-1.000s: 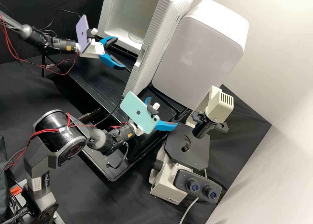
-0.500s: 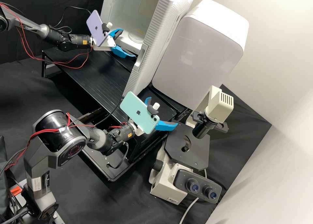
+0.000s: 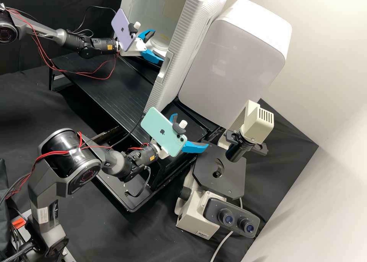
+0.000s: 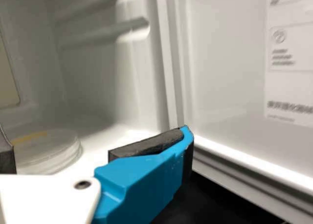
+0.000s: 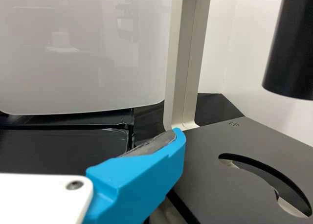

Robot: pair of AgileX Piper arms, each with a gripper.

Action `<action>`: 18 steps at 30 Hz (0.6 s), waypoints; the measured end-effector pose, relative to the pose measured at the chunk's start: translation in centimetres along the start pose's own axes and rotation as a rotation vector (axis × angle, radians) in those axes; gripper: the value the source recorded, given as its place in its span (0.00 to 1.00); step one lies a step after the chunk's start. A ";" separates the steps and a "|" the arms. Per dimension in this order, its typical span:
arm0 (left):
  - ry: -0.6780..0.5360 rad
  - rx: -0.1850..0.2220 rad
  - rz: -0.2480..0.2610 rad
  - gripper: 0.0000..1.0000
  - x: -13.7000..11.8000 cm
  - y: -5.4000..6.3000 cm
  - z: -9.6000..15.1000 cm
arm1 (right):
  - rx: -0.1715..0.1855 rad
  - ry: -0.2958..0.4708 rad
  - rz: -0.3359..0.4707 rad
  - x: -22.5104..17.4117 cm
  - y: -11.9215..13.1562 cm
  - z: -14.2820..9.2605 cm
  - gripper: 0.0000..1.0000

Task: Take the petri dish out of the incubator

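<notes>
The petri dish [image 3: 159, 42] is a clear round dish with a yellowish label, lying on the floor of the open white incubator [image 3: 133, 10]. My left gripper [image 3: 154, 44] is at the incubator's mouth, open, its two blue fingers straddling the near side of the dish. In the left wrist view the dish [image 4: 46, 148] lies just inside the chamber, with one blue finger [image 4: 146, 175] beside it and nothing gripped. My right gripper [image 3: 191, 132] hangs open near the microscope, holding nothing; one of its fingers [image 5: 142, 180] sits above the stage.
The incubator door [image 3: 183, 48] stands open to the right of the chamber. A second white box [image 3: 233, 59] is beside it. A microscope [image 3: 218, 201] with a black stage [image 5: 244, 165] stands in front. The black shelf [image 3: 111, 90] runs under the left arm.
My left arm has moved forward and to the right, bringing its open gripper from the shelf area to the incubator's mouth by the dish. The right arm has stayed still.
</notes>
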 end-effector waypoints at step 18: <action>0.109 -0.122 0.014 1.00 0.1 -0.1 -3.2 | 0.000 0.000 0.000 0.0 0.0 0.0 1.00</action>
